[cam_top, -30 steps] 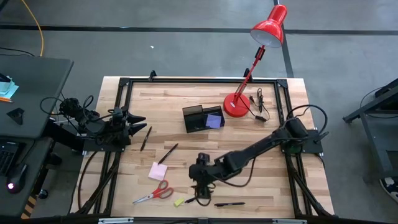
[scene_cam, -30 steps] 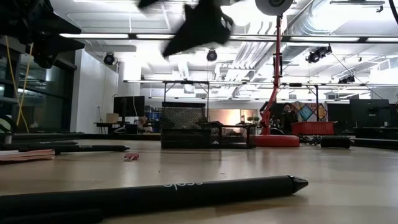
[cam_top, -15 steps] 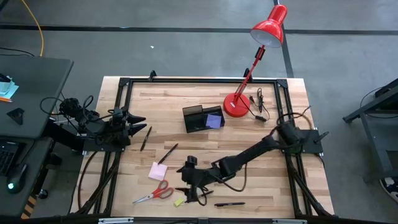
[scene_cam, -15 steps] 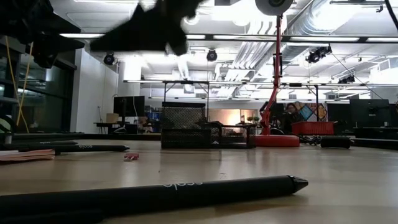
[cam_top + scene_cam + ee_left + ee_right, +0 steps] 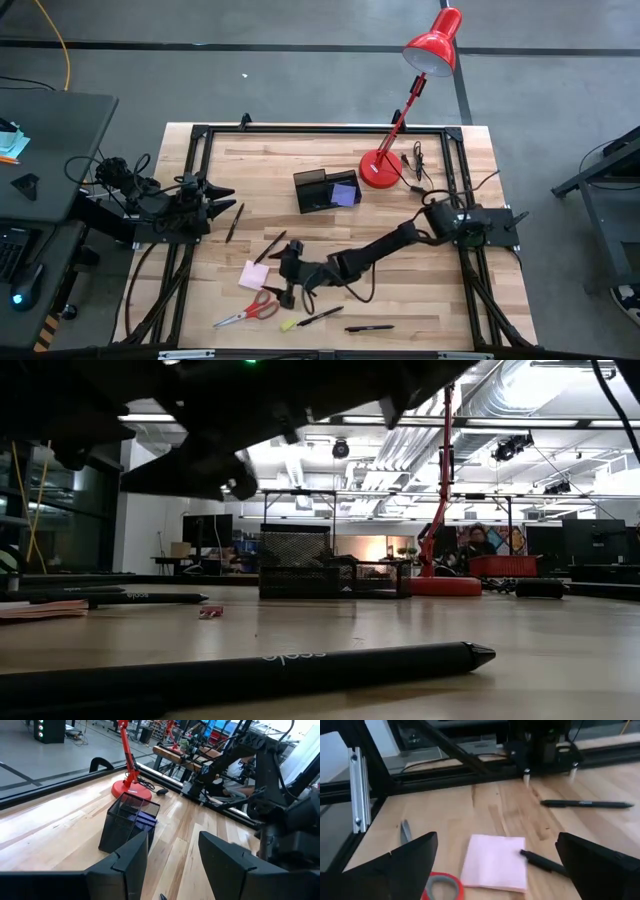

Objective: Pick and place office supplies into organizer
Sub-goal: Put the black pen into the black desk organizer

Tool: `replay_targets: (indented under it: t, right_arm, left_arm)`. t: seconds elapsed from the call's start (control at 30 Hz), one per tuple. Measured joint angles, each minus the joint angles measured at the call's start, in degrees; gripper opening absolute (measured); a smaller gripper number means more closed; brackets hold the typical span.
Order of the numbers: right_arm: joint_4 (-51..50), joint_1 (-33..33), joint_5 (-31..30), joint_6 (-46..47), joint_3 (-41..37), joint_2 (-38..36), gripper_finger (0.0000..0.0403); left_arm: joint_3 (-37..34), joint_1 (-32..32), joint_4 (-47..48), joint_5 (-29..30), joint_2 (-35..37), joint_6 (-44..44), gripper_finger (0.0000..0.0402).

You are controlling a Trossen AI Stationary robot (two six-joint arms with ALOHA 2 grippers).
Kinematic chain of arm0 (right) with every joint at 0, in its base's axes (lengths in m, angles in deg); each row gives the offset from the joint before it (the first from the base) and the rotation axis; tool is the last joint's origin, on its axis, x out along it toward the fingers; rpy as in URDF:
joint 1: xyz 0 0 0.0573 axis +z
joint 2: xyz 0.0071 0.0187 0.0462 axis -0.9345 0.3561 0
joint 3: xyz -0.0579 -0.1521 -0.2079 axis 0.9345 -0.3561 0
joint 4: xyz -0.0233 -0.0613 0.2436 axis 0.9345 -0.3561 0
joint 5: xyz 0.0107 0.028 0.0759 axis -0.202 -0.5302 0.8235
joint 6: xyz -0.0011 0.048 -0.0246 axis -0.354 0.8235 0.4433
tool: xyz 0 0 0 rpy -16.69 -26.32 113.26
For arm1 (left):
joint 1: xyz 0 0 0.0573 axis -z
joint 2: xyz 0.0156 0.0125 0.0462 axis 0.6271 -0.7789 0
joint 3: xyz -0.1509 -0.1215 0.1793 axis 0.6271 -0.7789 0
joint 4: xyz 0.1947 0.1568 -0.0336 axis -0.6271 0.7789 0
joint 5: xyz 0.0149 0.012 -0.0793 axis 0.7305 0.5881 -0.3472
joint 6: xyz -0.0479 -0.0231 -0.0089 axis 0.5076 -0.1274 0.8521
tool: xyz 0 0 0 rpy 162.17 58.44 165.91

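Right claw (image 5: pixel 287 283) released, spread wide above pink pad (image 5: pixel 253 275) near bench's front edge; left claw (image 5: pixel 222 193) parted, empty, at left edge.

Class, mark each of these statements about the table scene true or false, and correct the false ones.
1. The right gripper hangs open over the pink sticky-note pad. True.
2. The right gripper holds a pen. False: its fingers are apart with nothing between them.
3. A purple pad already sits in the organizer. True.
4. The scissors lie inside the organizer. False: they lie on the table near its front edge, beside the pink pad.
5. The left gripper is reaching over the scissors. False: it waits at the table's left side, far from them.
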Motion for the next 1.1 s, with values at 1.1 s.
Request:
replay_targets:
  t: [1.1]
  right_arm:
    - [-38.11, 2.15, -8.95, -0.15, 24.67, 8.94, 0.0391]
  left_arm:
    - [0.00, 0.00, 0.96, 0.00, 0.00, 0.00, 0.0168]
